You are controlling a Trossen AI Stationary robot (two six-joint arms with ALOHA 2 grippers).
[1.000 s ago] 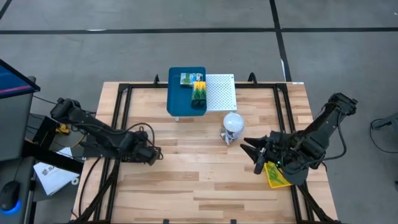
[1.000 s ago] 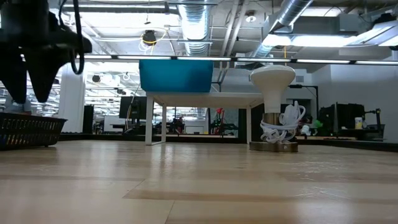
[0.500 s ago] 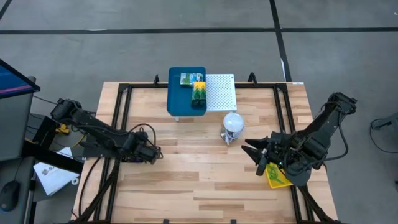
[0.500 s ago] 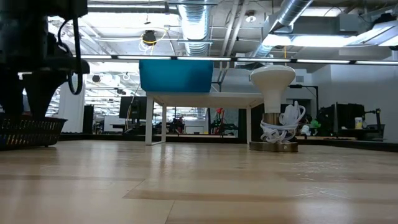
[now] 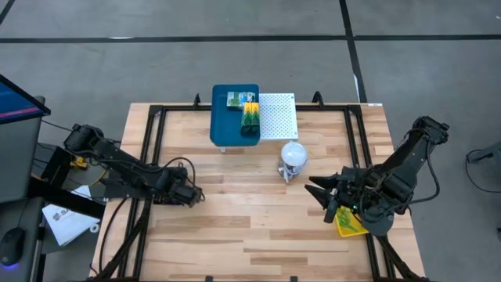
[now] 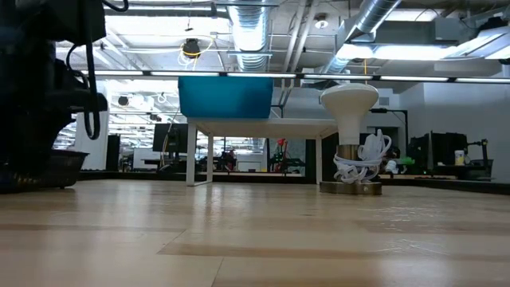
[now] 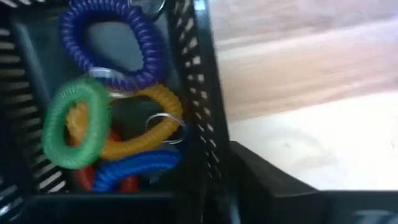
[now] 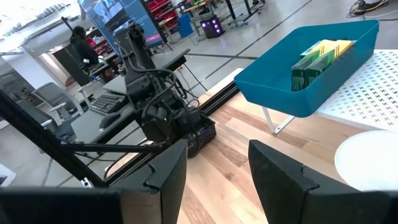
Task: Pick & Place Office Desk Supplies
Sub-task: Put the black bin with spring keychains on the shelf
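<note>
High view — blue tray: the blue tray [image 5: 233, 116] sits at 12 o'clock of the table [image 5: 258, 235] on white legs; a crayon box [image 5: 250, 116] and a small green packet [image 5: 237, 99] already lie in its 1 o'clock corner, beside the white perforated board [image 5: 278, 116].
High view — left gripper: the left gripper [image 5: 190, 195] is low at 9 o'clock of the table; whether its fingers are parted cannot be told here.
High view — right gripper: the right gripper [image 5: 319, 199] hovers at 4 o'clock, fingers spread and empty, just behind and left of a yellow bin with green things in it that are not yet moved.
Low view — lamp: the white ball-shaped lamp [image 6: 349, 135] stands on the table; the tray's contents are hidden behind its wall.
Left wrist view — black mesh basket: the black mesh basket [image 7: 193, 74] holds the coil loops, purple [image 7: 112, 43], green [image 7: 78, 127], orange [image 7: 140, 134], blue [image 7: 134, 168] and red [image 7: 102, 180]; none is gripped.
Right wrist view — fingers: the fingers [image 8: 168, 165] stand well apart, gripping nothing.
Progress (judgement): two supplies appear placed; the loops and the green things in the yellow bin appear left.
</note>
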